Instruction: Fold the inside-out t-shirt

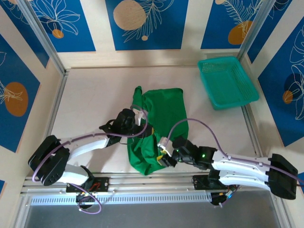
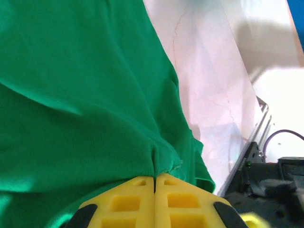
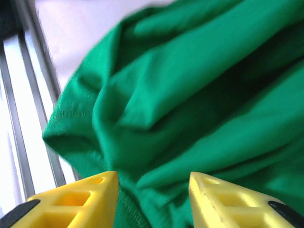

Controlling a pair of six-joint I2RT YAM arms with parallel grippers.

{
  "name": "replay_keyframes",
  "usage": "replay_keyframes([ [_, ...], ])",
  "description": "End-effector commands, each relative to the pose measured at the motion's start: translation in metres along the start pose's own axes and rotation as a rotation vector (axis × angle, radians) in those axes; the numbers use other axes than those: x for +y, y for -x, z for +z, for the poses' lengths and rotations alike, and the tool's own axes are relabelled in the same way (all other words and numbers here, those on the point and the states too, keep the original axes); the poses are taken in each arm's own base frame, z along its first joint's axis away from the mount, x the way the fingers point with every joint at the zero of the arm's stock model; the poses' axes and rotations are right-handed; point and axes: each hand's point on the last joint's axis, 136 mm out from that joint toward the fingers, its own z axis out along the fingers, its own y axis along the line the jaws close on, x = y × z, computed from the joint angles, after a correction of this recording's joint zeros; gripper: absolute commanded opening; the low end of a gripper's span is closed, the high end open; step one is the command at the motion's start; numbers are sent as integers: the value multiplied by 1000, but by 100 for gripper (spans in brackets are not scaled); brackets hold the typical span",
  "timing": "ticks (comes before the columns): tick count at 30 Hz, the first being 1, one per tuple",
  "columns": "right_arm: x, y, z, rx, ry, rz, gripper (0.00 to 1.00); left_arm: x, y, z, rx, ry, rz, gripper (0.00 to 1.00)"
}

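Note:
The inside-out t-shirt [image 1: 166,109] is a bright green, crumpled heap in the middle of the table, hanging down toward the near edge. My left gripper [image 1: 141,124] is at the shirt's left side. In the left wrist view its yellow fingertips [image 2: 155,179] are shut on a pinched fold of the green cloth [image 2: 85,95]. My right gripper [image 1: 165,155] is at the heap's lower right. In the right wrist view it stands open [image 3: 149,183] with bunched green cloth [image 3: 190,95] lying between its two yellow fingers.
A teal mesh basket [image 1: 228,81] sits at the back right of the pale table [image 1: 95,95]. A metal rail [image 1: 142,181] runs along the near edge, right below the shirt's lower folds. Blue patterned walls enclose the table.

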Motion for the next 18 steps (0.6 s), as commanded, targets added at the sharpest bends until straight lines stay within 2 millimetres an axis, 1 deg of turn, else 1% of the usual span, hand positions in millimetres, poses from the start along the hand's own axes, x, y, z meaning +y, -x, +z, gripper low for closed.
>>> replay_keyframes([
  [1, -11, 37, -20, -80, -22, 143, 56, -16, 5, -13, -29, -70, -28, 0],
  [2, -18, 40, -21, -82, -37, 201, 59, -17, 5, -16, -38, -75, -30, 0],
  [4, -28, 42, -20, -65, -40, 326, 59, -18, 5, -20, -46, -72, -38, 0],
  [6, -41, 39, -12, -40, -83, 445, 57, -19, 4, -22, -51, -77, -55, 0],
  [9, -45, 34, 7, -3, -99, 501, 50, -21, 3, -23, -56, -100, -66, 0],
  [11, -44, 36, 19, 12, -85, 535, 45, -22, 1, -23, -39, -103, -68, 0],
  [13, -38, 44, 26, 20, -48, 529, 31, -25, 0, -23, -31, -113, -67, 0],
  [14, -33, 49, 27, 26, -24, 507, 16, -26, 0, -24, -33, -123, -62, 0],
  [15, -29, 52, 23, 34, 5, 467, 7, -26, -1, -24, -33, -125, -51, 0],
  [16, -24, 55, 15, 44, 31, 414, 3, -26, -1, -25, -29, -121, -46, 0],
  [17, -20, 56, 1, 54, 53, 357, 0, -23, -2, -28, -27, -101, -41, 0],
  [18, -14, 58, -15, 47, 104, 326, 0, -18, -3, -31, -35, -72, -17, 0],
])
